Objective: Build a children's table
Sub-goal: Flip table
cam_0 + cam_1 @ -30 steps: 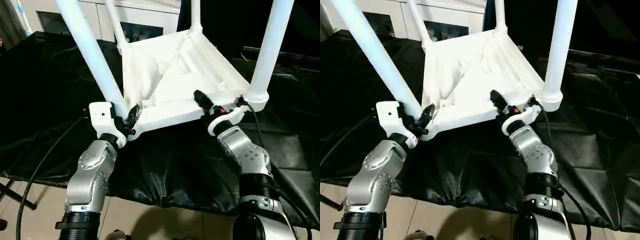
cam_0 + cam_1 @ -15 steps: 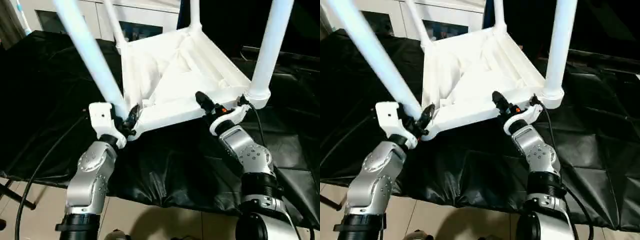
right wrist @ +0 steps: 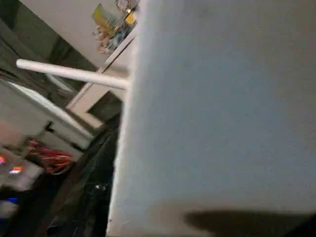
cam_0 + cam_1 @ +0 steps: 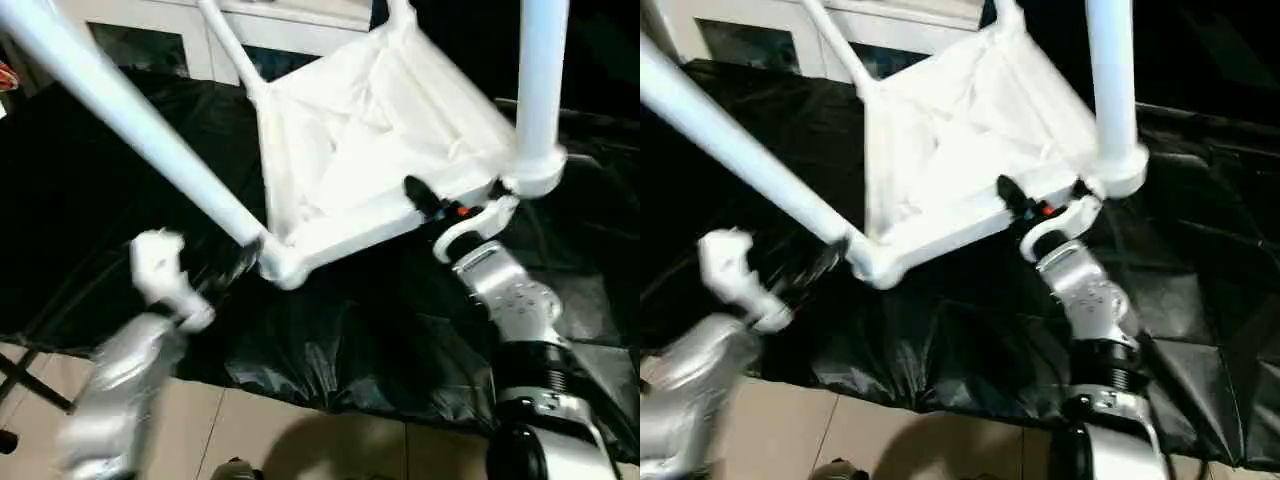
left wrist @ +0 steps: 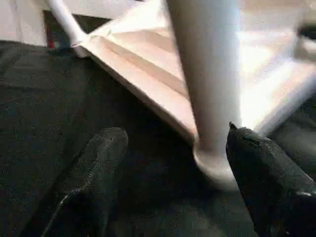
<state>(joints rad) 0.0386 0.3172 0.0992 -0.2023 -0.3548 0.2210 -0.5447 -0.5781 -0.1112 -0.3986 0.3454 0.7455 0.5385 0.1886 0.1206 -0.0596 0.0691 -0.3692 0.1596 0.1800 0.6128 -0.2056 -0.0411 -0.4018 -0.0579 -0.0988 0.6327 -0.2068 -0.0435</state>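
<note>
The children's table lies upside down and tilted on the black cloth, its white legs pointing up. One leg slants up to the left from the near left corner socket. Another leg stands at the near right corner. My left gripper hangs open just left of that near left corner, apart from it. In the left wrist view its fingers are spread wide, with the leg base ahead of them. My right gripper is shut on the table's near rim, one black finger lying over the edge.
A black cloth covers the low work surface and hangs over its near edge. A white cabinet with glass doors stands behind. Tiled floor shows below, with a black stand leg at the left.
My left gripper has let go of the near left corner, opened, and drawn back to the left. The table has swung and tilted, its near left leg leaning further left.
</note>
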